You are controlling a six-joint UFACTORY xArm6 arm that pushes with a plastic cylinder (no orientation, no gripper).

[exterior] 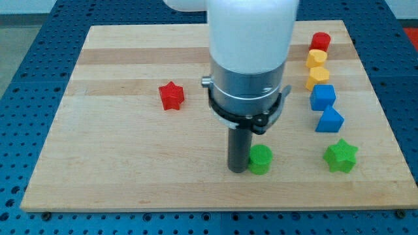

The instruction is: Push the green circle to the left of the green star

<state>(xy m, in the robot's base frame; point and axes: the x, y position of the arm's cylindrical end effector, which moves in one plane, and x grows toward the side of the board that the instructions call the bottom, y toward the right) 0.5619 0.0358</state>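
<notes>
My tip [236,170] rests on the wooden board [117,163], touching the left side of the green circle [260,159] near the view's bottom (there are no jaws, just a bare rod). The green star [341,156] sits well apart to the circle's right. A red star [172,96] lies toward the left. Red, yellow and blue blocks line the right edge.
</notes>
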